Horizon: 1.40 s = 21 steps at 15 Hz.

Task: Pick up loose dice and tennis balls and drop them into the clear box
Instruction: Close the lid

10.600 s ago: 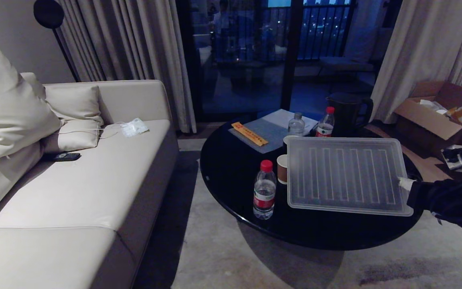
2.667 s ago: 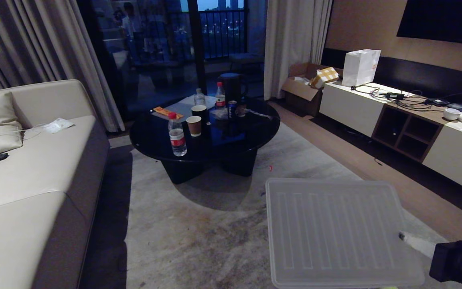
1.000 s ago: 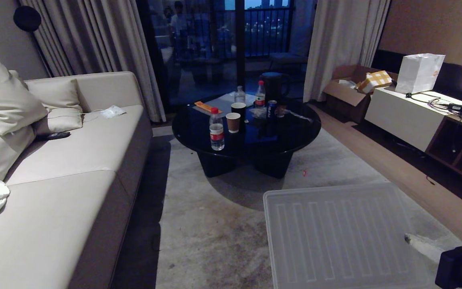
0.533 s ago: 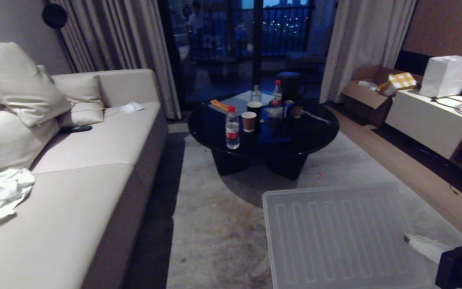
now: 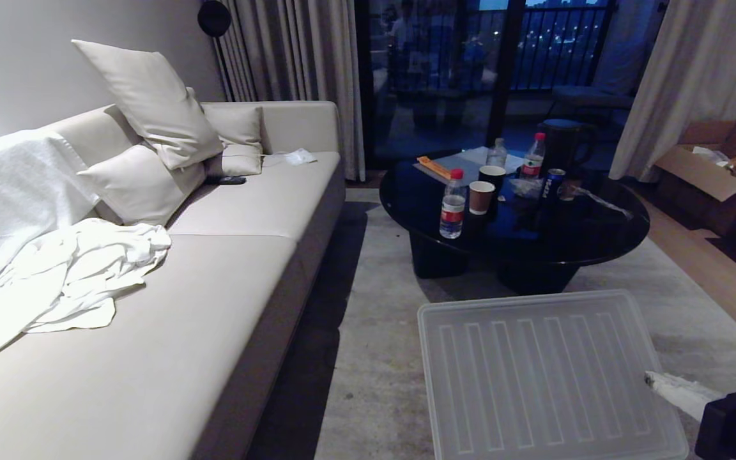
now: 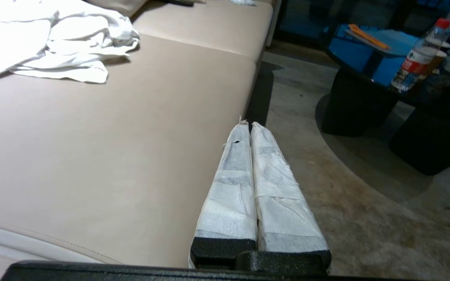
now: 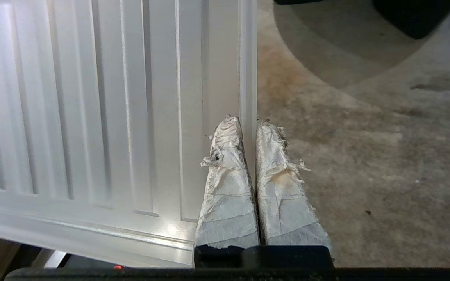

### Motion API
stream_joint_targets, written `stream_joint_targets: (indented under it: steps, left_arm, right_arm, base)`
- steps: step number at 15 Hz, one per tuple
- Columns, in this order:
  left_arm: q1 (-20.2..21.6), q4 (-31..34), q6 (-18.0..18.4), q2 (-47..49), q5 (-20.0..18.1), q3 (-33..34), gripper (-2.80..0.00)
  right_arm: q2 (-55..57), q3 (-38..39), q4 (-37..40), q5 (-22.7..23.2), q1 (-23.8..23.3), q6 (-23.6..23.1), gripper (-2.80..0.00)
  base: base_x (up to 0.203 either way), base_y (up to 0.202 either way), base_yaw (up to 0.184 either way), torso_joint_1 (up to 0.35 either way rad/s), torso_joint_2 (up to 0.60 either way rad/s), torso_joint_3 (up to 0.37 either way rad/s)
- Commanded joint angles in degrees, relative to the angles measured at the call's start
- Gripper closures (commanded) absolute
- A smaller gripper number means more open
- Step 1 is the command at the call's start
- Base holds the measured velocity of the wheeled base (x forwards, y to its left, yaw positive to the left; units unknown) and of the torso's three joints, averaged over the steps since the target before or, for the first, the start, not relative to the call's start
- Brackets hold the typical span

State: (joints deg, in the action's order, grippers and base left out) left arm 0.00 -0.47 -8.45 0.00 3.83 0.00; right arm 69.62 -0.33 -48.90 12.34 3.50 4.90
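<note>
Carrying: the clear box [image 5: 547, 377] hangs level above the rug [image 5: 381, 358], held by its right rim, its ribbed bottom bare; no dice or tennis balls show in any view.
Right hand: the right hand [image 7: 248, 125] pinches the box's side wall, one wrapped finger inside the wall and one outside, pressed tight on the plastic; in the head view it reaches in from the lower right corner [image 5: 655, 381].
Left hand: the left hand [image 6: 247, 127] has its two taped fingers pressed together on nothing, pointing out over the front edge of the sofa seat, out of the head view.
Rug: grey and stained, it runs under the box and on beneath the worktop.
Worktop: a round black worktop [image 5: 572, 243] stands beyond the box, well apart from it; on it are a red-capped water bottle [image 5: 452, 204] near the front edge, a brown paper cup [image 5: 481, 197] just beside that bottle, a dark cup [image 5: 491, 176] behind it, a blue can [image 5: 554, 182], two more bottles and a dark jug [image 5: 563, 147] at the back.
Sofa: a long beige sofa [image 5: 227, 268] fills the left side, with pale cushions [image 5: 151, 108] at the far end and a crumpled white cloth [image 5: 80, 268] on the near seat.
Background: curtains frame a dark glass door; an open cardboard box [image 5: 706, 172] sits on the floor at the far right.
</note>
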Motion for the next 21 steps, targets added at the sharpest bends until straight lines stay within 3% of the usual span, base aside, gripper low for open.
stream_joint_targets:
  steps: [1, 5, 17, 21]
  left_arm:
    - [0.00, -0.05, -0.08, 0.01, 0.04, 0.00, 0.00]
    - [0.00, -0.05, -0.17, 0.00, -0.05, 0.00, 0.00]
    - [0.00, -0.05, -0.08, 0.00, 0.04, 0.00, 0.00]
    - [0.00, -0.05, -0.14, 0.00, -0.02, 0.00, 0.00]
  right_arm:
    - [-0.10, 0.07, -0.32, 0.06, 0.02, 0.02, 0.00]
    - [-0.19, 0.15, -0.32, -0.03, 0.02, 0.11, 0.00]
    - [-1.59, 0.86, -0.32, -0.12, 0.02, -0.07, 0.00]
    - [-1.59, 0.86, -0.32, -0.12, 0.02, -0.07, 0.00]
  base:
    - [0.000, 0.000, 0.000, 0.000, 0.00, 0.000]
    - [0.000, 0.000, 0.000, 0.000, 0.00, 0.000]
    - [-0.175, 0.000, -0.001, 0.002, 0.00, 0.002]
    - [0.000, 0.000, 0.000, 0.000, 0.00, 0.000]
